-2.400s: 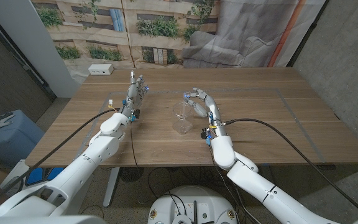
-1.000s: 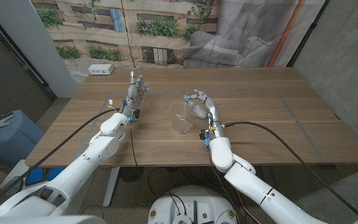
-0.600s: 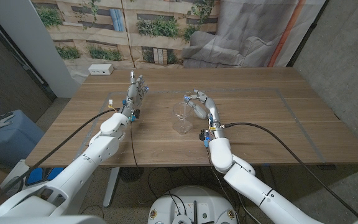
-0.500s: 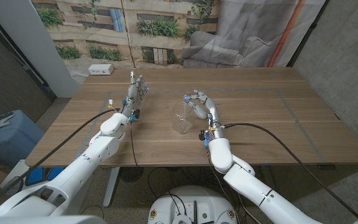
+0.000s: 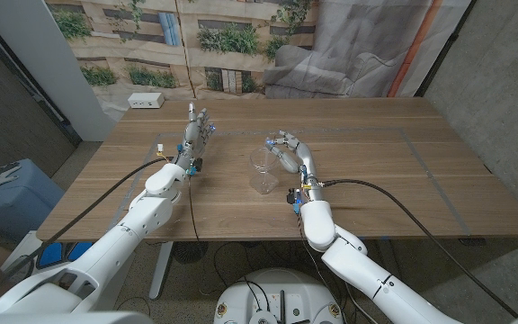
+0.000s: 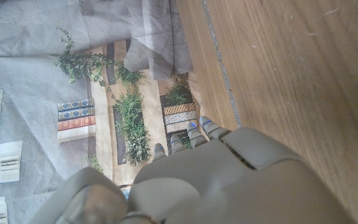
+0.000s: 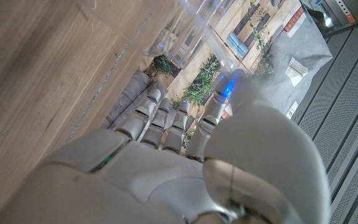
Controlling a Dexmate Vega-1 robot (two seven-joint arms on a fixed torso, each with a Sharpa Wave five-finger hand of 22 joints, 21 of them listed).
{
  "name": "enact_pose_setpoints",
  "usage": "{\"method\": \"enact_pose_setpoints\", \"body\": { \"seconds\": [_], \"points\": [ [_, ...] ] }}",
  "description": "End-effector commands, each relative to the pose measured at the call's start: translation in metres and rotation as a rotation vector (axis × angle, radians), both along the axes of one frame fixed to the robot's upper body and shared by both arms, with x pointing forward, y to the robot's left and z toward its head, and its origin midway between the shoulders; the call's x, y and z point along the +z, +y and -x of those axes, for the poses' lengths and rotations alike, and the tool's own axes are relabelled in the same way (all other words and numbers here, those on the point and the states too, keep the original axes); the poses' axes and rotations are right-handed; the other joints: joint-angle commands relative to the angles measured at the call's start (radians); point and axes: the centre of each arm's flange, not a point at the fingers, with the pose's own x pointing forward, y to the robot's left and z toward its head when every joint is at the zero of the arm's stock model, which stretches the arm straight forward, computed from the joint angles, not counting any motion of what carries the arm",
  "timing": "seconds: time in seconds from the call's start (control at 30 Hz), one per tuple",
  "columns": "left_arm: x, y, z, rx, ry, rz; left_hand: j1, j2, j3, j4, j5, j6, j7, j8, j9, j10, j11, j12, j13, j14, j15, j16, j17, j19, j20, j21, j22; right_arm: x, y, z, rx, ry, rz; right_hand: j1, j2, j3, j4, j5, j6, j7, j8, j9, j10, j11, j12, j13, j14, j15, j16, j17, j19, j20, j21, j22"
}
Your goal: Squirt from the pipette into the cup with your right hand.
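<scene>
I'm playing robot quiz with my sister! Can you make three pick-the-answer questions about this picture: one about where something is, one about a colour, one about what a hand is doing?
1. Where is the clear cup?
A. Just beside the right hand
B. At the table's far left corner
C. On the floor

2. What colour is the small box at the table's far left edge?
A. Red
B. White
C. Black

3. What is the left hand doing?
A. Holding the cup
B. Pressing the box
C. Holding nothing, fingers straight

Answers: 1 A, the cup stands next to that hand. 2 B, it looks white. 3 C, its fingers reach out with nothing in them.
</scene>
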Motion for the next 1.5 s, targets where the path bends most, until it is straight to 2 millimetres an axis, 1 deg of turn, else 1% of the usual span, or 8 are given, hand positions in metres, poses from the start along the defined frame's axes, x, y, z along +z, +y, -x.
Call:
{"method": "enact_pose_setpoints", "body": {
  "seconds": [0.03, 0.6, 0.77, 1.1, 1.5],
  "points": [
    [0.0, 0.0, 0.0, 0.0, 0.0, -0.001, 0.001, 0.043, -0.006, 0.001, 0.005, -0.006, -0.006, 0.006, 0.002, -0.006, -0.004, 0.004, 0.005, -0.009, -0.114, 0.006, 0.002, -0.007, -0.091, 0.005, 0.002, 0.001, 0.002, -0.002, 0.029, 0.016, -0.013, 0.011, 0.016, -0.001, -0.001, 0.006, 0.011, -0.011, 0.004, 0.003, 0.006, -0.001, 0.003, 0.005, 0.009, -0.105, 0.008, 0.005, 0.008, -0.001, 0.003, 0.005],
    [0.0, 0.0, 0.0, 0.0, 0.0, -0.001, 0.001, 0.042, -0.006, 0.001, 0.005, -0.006, -0.006, 0.006, 0.002, -0.005, -0.004, 0.004, 0.005, -0.008, -0.114, 0.006, 0.002, -0.006, -0.09, 0.006, 0.002, 0.001, 0.002, -0.005, 0.053, 0.021, -0.041, 0.031, 0.017, -0.001, -0.001, 0.007, 0.011, -0.015, 0.004, 0.002, 0.007, -0.003, 0.002, 0.005, 0.008, -0.107, 0.01, 0.008, 0.009, -0.003, 0.002, 0.005],
    [0.0, 0.0, 0.0, 0.0, 0.0, 0.0, 0.001, 0.042, -0.006, 0.001, 0.005, -0.006, -0.006, 0.006, 0.002, -0.004, -0.004, 0.005, 0.005, -0.008, -0.114, 0.006, 0.002, -0.006, -0.09, 0.006, 0.002, 0.002, 0.003, -0.002, 0.064, 0.019, -0.047, 0.033, 0.016, -0.003, 0.0, 0.007, 0.012, -0.017, 0.004, 0.002, 0.007, -0.003, 0.002, 0.005, 0.007, -0.107, 0.01, 0.009, 0.009, -0.002, 0.002, 0.005],
    [0.0, 0.0, 0.0, 0.0, 0.0, 0.0, 0.001, 0.042, -0.006, 0.001, 0.005, -0.006, -0.006, 0.006, 0.002, -0.006, -0.003, 0.004, 0.005, -0.009, -0.114, 0.006, 0.002, -0.007, -0.091, 0.005, 0.002, 0.012, 0.003, 0.002, 0.076, -0.012, -0.066, 0.035, 0.014, -0.007, 0.004, 0.006, 0.012, -0.018, 0.004, 0.002, 0.009, -0.002, 0.002, 0.005, 0.007, -0.105, 0.012, 0.011, 0.009, -0.002, 0.002, 0.005],
    [0.0, 0.0, 0.0, 0.0, 0.0, 0.0, 0.001, 0.042, -0.006, 0.001, 0.005, -0.006, -0.006, 0.006, 0.002, -0.005, -0.005, 0.004, 0.005, -0.009, -0.113, 0.006, 0.002, -0.006, -0.091, 0.006, 0.002, 0.029, -0.001, 0.005, 0.08, -0.042, -0.084, 0.036, 0.013, -0.011, 0.006, 0.006, 0.011, -0.019, 0.002, 0.001, 0.009, -0.002, 0.001, 0.006, 0.005, -0.105, 0.013, 0.013, 0.008, -0.001, 0.001, 0.005]
  ]
}}
